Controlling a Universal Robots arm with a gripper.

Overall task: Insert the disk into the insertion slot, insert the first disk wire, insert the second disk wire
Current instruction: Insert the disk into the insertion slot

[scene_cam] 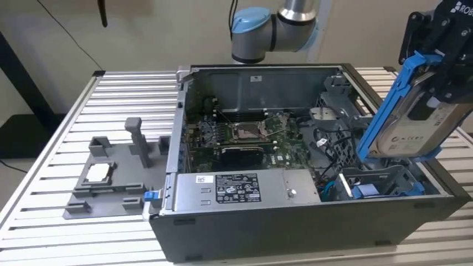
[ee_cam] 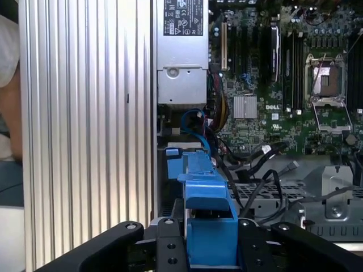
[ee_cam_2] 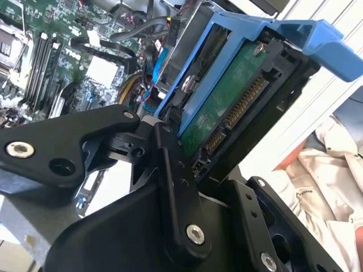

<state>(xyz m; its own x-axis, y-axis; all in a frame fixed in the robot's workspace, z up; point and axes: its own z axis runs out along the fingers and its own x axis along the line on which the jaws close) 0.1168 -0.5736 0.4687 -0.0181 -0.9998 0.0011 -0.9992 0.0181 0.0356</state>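
The disk (scene_cam: 414,119), a silver drive in a bright blue frame, hangs tilted above the open computer case's end at the exterior view's right. My gripper (scene_cam: 437,91) is shut on its upper part. In the second wrist view the black fingers (ee_cam_2: 170,164) clamp the disk (ee_cam_2: 227,107) with its green circuit board and connector facing the camera. The blue frame (ee_cam: 207,226) sits between the fingers in the first wrist view. The insertion slot (scene_cam: 377,183), a grey metal bay with blue parts, lies below the disk, apart from it. Loose black wires (ee_cam: 266,161) and a blue cable (ee_cam: 195,122) lie nearby.
The labelled silver power supply box (scene_cam: 236,188) lies beside the slot, the motherboard (scene_cam: 244,133) behind it. A grey fixture (scene_cam: 111,177) stands on the slatted table (scene_cam: 44,221) at the exterior view's left. A person is beyond the table's edge.
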